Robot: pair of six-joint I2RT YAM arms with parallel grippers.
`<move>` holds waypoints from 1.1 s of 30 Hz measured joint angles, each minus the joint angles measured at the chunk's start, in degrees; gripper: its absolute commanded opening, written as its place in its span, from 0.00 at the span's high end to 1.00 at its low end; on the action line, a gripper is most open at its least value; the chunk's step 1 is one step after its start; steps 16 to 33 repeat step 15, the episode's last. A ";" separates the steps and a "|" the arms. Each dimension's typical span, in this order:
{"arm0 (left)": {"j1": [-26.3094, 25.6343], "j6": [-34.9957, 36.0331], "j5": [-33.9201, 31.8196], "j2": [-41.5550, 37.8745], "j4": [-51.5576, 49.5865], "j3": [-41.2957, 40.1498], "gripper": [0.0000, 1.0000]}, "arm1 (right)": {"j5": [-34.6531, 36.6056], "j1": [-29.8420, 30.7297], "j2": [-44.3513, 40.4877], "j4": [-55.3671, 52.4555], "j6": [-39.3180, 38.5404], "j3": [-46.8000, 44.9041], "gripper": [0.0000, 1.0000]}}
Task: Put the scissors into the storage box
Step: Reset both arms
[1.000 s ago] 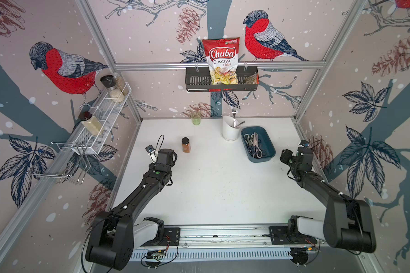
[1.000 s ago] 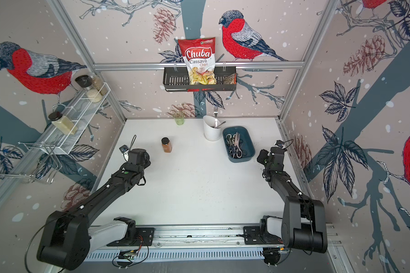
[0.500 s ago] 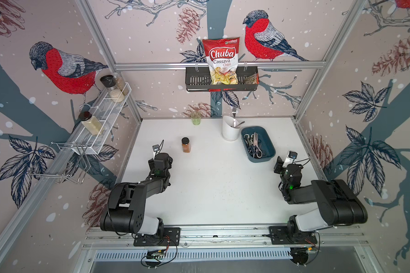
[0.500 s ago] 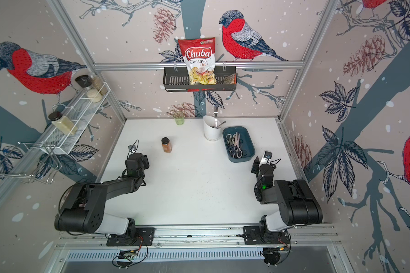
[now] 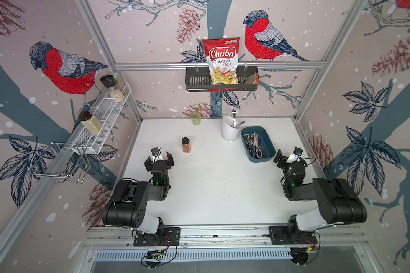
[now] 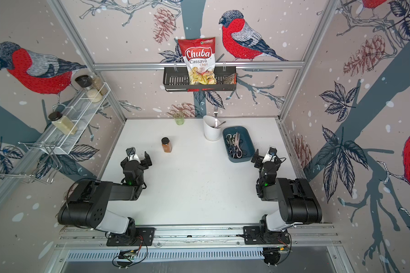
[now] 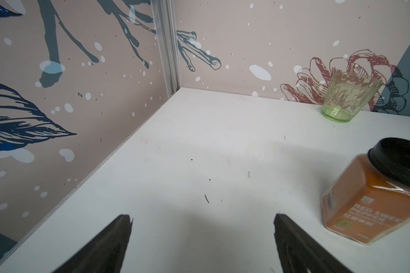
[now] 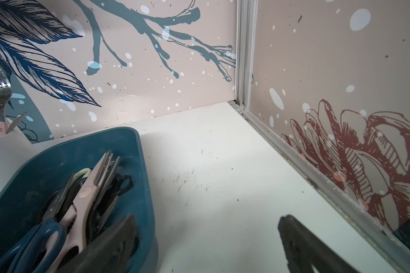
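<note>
The scissors [image 5: 255, 145] [image 6: 234, 145] lie piled in the dark teal storage box [image 5: 260, 159] [image 6: 240, 159] at the back right of the table. In the right wrist view a pale pink pair [image 8: 85, 196] lies on top of the dark-handled ones inside the box [image 8: 133, 146]. My right gripper [image 5: 290, 158] [image 6: 266, 158] [image 8: 207, 218] is open and empty just beside the box's near right corner. Near the left wall, my left gripper [image 5: 159, 158] [image 6: 137, 159] [image 7: 202, 217] is open over bare table, holding nothing.
An orange spice jar [image 5: 185, 145] [image 7: 374, 196] stands just right of and beyond my left gripper. A green glass [image 5: 196, 118] and a white utensil holder [image 5: 230, 128] stand at the back wall. A black basket [image 5: 194, 81] and a wire shelf [image 5: 100, 118] hang on the walls.
Both arms have folded back toward the front rail, leaving the grippers about where they were. Both grippers now stand wider open than before.
</note>
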 measured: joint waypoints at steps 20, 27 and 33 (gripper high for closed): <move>-0.26 0.98 1.36 -0.17 2.69 0.02 0.02 | -1.68 -0.76 0.13 0.09 0.00 -0.02 0.00; -0.26 0.98 1.36 -0.17 2.69 0.02 0.02 | -1.68 -0.76 0.13 0.09 0.00 -0.02 0.00; -0.26 0.98 1.36 -0.17 2.69 0.02 0.02 | -1.68 -0.76 0.13 0.09 0.00 -0.02 0.00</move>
